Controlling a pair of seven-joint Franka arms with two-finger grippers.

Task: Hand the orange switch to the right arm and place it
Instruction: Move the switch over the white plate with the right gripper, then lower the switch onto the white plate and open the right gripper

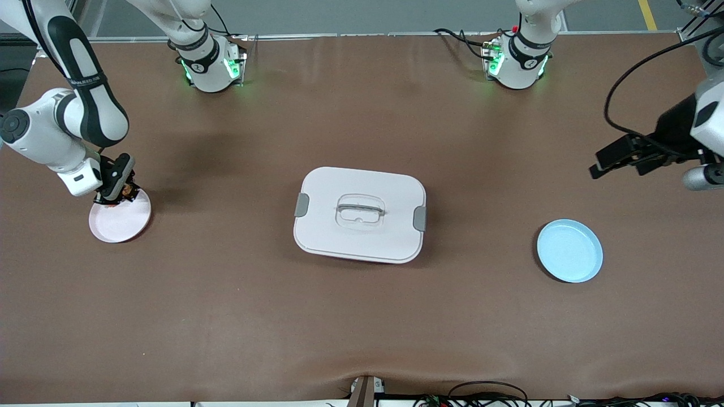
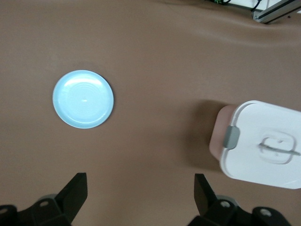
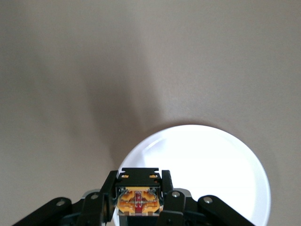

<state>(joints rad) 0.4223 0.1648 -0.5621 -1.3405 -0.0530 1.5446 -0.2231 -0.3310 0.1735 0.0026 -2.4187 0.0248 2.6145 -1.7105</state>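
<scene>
The right tool [image 1: 116, 192] pinches the orange switch [image 3: 138, 197] over the pink plate's [image 1: 121, 220] 11 o'clock rim. The left tool [image 2: 141, 197], spread wide, moves above the bench [image 1: 362, 328] near the blue plate [image 1: 569, 251].

A robotics lab: two arm bases [image 1: 212, 65] bolted to a brown-covered table [image 1: 362, 316], cables [image 1: 486, 393] trailing.

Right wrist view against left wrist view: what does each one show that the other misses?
Only the right wrist view shows the orange switch clamped in the right gripper over the pink plate. Only the left wrist view shows the blue plate, the white lidded box and the open left gripper. Both show the brown table.
</scene>
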